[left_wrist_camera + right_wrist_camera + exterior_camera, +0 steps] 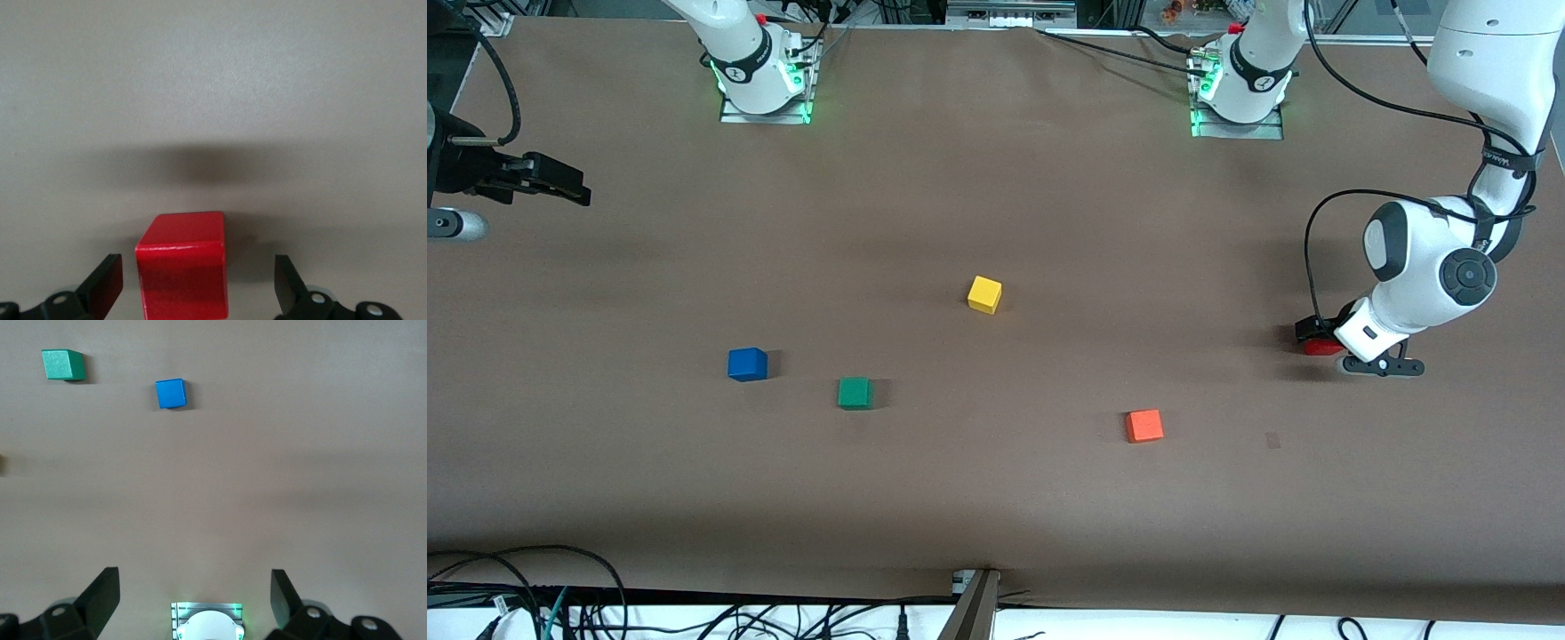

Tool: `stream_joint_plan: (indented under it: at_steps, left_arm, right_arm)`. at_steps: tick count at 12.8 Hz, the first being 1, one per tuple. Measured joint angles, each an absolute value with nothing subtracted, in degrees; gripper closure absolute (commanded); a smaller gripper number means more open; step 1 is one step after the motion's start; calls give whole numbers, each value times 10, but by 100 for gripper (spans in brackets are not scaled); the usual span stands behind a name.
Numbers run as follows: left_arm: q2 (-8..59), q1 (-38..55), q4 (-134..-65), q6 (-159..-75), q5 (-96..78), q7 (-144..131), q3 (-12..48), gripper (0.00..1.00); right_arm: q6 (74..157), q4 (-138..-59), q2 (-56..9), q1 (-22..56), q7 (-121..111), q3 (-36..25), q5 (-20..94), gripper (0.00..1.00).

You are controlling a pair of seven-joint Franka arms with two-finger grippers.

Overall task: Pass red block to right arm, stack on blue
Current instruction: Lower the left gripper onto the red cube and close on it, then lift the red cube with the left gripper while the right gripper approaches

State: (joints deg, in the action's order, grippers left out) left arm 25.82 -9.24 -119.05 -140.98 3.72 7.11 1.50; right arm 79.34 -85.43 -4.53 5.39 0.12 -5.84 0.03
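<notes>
The red block [1321, 347] is seen resting on the brown table [996, 498] at the left arm's end, directly between the spread fingers of the left gripper [1319, 338], which is lowered to the table around it. In the left wrist view the red block [181, 265] stands between the two black fingers [103, 285] with a gap visible on each side, so the jaws are open and nothing is gripped. The left arm is bent down steeply from its base, with its wrist turned low over the table. The right gripper [551, 185] is held up over the right arm's end of the table, its arm waiting; in the right wrist view its fingers [100, 595] are spread apart and empty. The blue cube [747, 364] lies well apart from the left gripper, toward the right arm's end, with a green cube [854, 392] just beside it. A yellow cube [984, 294] and an orange-red cube [1144, 426] lie between the blue cube and the left gripper.
</notes>
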Motion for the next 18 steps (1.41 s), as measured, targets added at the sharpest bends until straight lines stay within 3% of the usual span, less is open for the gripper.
stream_joint_plan:
  at_steps: [1,5,6,12,18]
  left_arm:
    - [262,-94,-1192,-1410,37,71,15,4]
    - [272,-95,-1195,-1415,37,72,15,81]
    - [273,-95,-1195,-1416,37,72,15,89]
    - [263,-95,-1159,-1419,38,139,24,87]
    - [250,-97,-1129,-1418,-58,322,91,87]
  right_arm:
    - [794,-854,-45,54,1,-58,0,0]
    - [794,-854,-46,54,1,-58,0,0]
    - [794,-854,-46,54,1,-58,0,0]
    - [795,-854,-46,54,1,-58,0,0]
    - [798,-843,-59,55,1,-57,2,0]
